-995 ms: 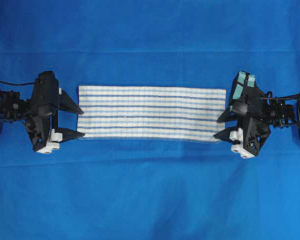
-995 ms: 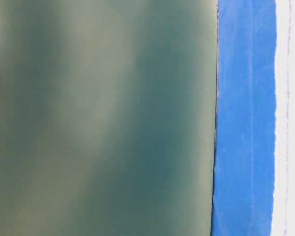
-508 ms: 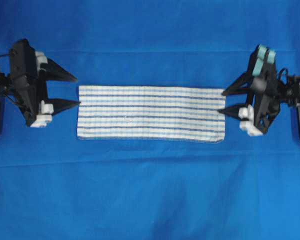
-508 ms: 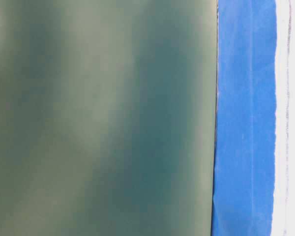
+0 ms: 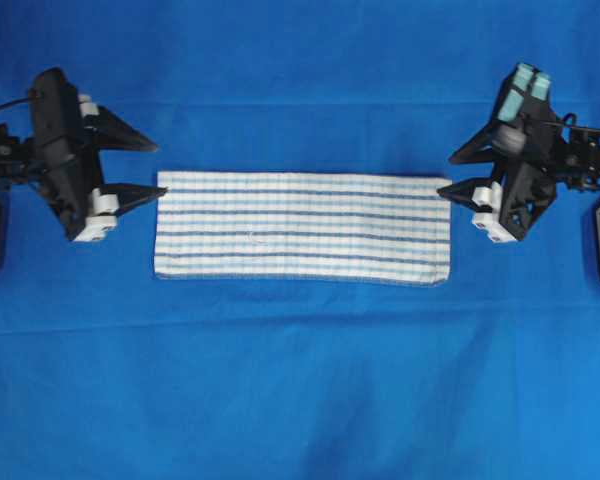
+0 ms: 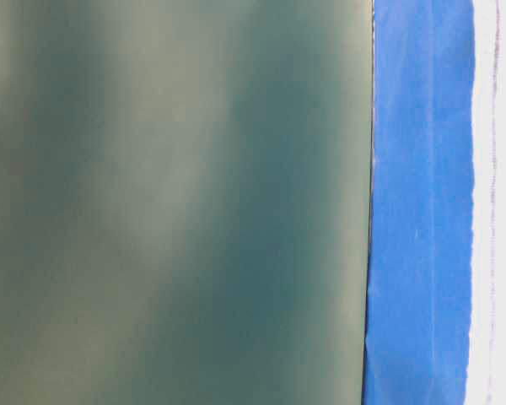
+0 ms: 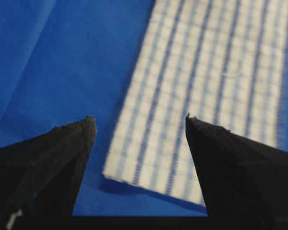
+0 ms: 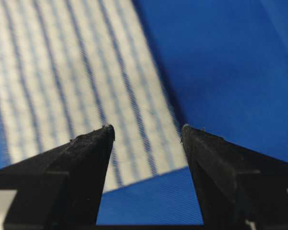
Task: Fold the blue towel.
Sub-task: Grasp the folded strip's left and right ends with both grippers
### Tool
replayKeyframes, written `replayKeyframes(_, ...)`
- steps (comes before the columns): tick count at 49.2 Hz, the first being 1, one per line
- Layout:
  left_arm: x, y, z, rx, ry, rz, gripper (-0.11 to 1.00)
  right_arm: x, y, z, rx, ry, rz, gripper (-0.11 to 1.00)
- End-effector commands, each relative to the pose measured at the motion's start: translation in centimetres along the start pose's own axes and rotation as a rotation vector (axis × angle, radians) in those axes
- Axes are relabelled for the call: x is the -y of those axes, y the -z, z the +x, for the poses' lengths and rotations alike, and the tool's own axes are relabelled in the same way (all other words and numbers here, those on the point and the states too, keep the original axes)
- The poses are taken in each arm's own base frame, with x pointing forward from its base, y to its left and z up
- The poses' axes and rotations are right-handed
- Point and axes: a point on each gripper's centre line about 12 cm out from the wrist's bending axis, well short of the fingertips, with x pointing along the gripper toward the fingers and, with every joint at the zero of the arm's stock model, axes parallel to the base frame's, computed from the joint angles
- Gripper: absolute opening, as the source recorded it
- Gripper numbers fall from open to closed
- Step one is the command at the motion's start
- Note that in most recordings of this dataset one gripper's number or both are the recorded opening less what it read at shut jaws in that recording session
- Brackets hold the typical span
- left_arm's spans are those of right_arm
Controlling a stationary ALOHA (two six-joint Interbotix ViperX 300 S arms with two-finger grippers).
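The left gripper point(image 5: 160, 167) sits at the left end of the towel point(image 5: 302, 227), with its 2 black fingers spread wide and nothing between them. Its upper finger point(image 5: 120, 136) points over the bare sheet point(image 5: 300, 380) above the towel's top left corner; its lower finger reaches the towel's left edge near that corner, though contact cannot be confirmed. In the left wrist view, the right fingertip hovers above the towel and the left one above the bare sheet beside it, with cloth visible in the gap.

The towel lies flat at the centre of the sheet, long side running left to right. It is a white woven rectangle with thin dark-blue and light-blue stripes running lengthwise. Its edges are straight, and the lower hem shows a fine stitched line.

The right gripper point(image 5: 444, 178) sits at the towel's right end, fingers likewise spread wide and empty. Its lower finger point(image 5: 458, 192) meets the right edge near the top corner. The right wrist view shows the towel's corner point(image 8: 86, 86) beyond the 2 fingertips.
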Motion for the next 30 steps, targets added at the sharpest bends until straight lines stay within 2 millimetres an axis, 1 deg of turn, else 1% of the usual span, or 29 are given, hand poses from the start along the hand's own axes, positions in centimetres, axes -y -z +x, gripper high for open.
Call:
replayKeyframes(1, -0.7, 0.0, 1.4, 0.001, -0.024, -0.011, 0.69, 0.4, -0.2, 1.0, -0.015, 0.014, 0.01, 0.64)
replayKeyframes(10, -1.9, 2.0, 4.4, -0.086, -0.063, -0.03, 0.69, 1.6, 0.8, 3.4, -0.086, 0.048, 0.036, 0.64)
replayKeyframes(16, -2.7, 2.9, 5.7, -0.134, -0.085, -0.035, 0.69, 2.2, 1.4, 4.5, -0.115, 0.061, 0.051, 0.64)
replayKeyframes(21, -2.9, 3.6, 6.0, -0.164, -0.09, -0.025, 0.69, 2.3, 1.8, 4.9, -0.134, 0.064, 0.053, 0.64)
replayKeyframes(30, -3.0, 4.3, 5.8, -0.219, -0.093, -0.023, 0.66, 2.3, 1.9, 4.9, -0.139, 0.066, 0.05, 0.63)
